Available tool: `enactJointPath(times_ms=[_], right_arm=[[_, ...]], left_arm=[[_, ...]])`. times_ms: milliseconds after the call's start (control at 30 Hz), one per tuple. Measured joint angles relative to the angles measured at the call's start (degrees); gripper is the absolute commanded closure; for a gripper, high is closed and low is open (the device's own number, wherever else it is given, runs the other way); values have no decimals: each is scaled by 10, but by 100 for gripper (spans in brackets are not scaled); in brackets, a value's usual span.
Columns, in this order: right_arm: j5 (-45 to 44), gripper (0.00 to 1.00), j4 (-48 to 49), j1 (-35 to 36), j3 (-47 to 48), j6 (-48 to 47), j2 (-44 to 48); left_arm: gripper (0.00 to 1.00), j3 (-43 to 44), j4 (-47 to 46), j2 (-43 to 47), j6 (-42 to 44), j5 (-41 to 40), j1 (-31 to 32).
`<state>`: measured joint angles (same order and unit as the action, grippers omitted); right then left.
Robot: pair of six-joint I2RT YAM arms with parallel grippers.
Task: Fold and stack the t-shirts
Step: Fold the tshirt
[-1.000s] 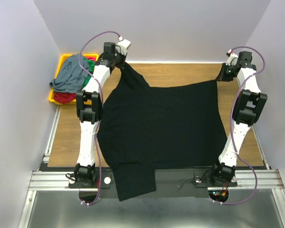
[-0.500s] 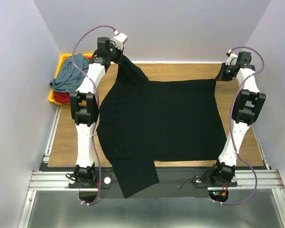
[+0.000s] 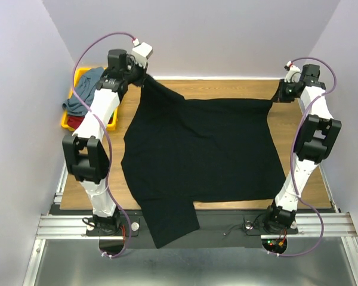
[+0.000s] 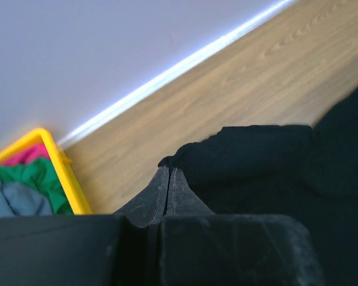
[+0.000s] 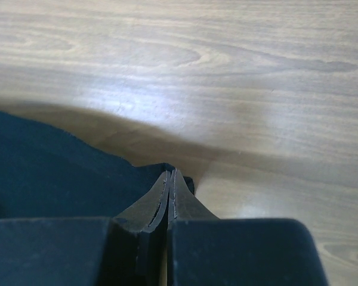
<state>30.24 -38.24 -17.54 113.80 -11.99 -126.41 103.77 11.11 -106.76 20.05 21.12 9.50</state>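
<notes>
The large black t-shirt (image 3: 203,152) lies spread over the wooden table, one sleeve hanging off the near edge. My left gripper (image 3: 142,77) is shut on its far left corner, pulled up and back; in the left wrist view the cloth (image 4: 256,161) bunches at the closed gripper (image 4: 169,170). My right gripper (image 3: 281,94) is shut on the far right corner, seen as black cloth (image 5: 59,173) at the closed gripper (image 5: 170,174). The grey-blue shirt (image 3: 80,95), green shirt (image 4: 33,176) and red shirt (image 3: 77,122) lie piled in the yellow tray.
The yellow tray (image 3: 68,122) stands at the far left, by the left wall. Bare wood (image 3: 227,89) shows along the far edge below the back wall. A metal rail (image 3: 65,223) runs along the near edge.
My left gripper has moved further left and back with the shirt corner, stretching that side. The shirt has slid slightly toward the far edge. The right gripper has barely moved.
</notes>
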Motion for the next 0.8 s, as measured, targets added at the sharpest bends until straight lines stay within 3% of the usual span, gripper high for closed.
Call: enactJointPath(times_ms=[333, 800], right_arm=[[4, 99, 1, -1, -76, -39, 73], [4, 99, 1, -12, -156, -96, 153]], left_arm=[[100, -212, 5, 116, -36, -64, 22], [100, -350, 12, 298, -84, -159, 103]])
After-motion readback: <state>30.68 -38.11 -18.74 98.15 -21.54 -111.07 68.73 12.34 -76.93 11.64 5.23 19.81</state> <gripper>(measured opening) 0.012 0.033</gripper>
